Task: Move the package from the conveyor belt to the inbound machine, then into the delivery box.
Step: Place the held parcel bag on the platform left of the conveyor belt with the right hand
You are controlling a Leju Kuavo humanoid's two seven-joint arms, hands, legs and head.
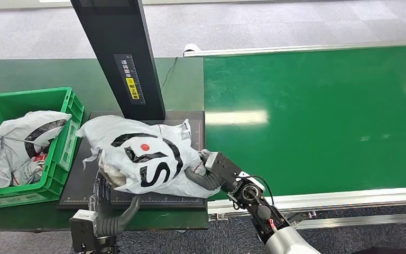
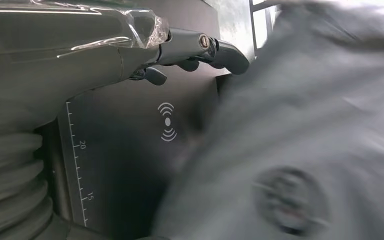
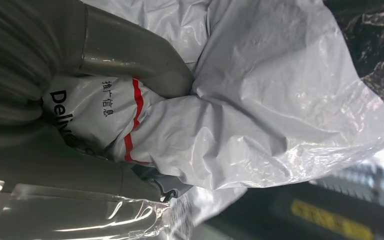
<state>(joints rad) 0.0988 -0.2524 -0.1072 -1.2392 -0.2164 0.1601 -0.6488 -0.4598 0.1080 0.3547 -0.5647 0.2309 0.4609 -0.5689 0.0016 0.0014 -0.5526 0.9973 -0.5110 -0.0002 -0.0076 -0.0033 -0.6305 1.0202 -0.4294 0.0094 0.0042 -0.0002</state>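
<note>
right hand (image 1: 207,177), seen from the head view, grips the near right side of the grey package (image 1: 148,159), its dark fingers pressed into the plastic; the package, marked with bold black lettering and a red dot, is held crumpled over the black plate of the inbound machine (image 1: 187,119), in front of the machine's dark upright post (image 1: 121,53). left hand (image 1: 108,203) reaches up from below at the package's near left edge, its thumb curving up against the underside of the plastic, fingers partly hidden under the package, so whether it truly has hold cannot be told. beside the plate on the left stands the green delivery box (image 1: 58,153), with other grey bags heaped inside it. to the right runs the green conveyor belt (image 1: 317,116), and all of this sits on a dark green counter (image 1: 31,74). from the left wrist view, the left hand's fingers (image 2: 225,52) stretch out apart over the machine's plate (image 2: 130,145), which shows a ruler scale and a wireless symbol; the package (image 2: 305,140) is a blurred grey mass just beside them, and contact is unclear. from the right wrist view, the right hand's thick grey thumb (image 3: 135,60) presses into the package (image 3: 260,110), bunching the plastic near a red stripe and black print, with the plastic pinched between thumb and the fingers (image 3: 70,170) opposite.
</note>
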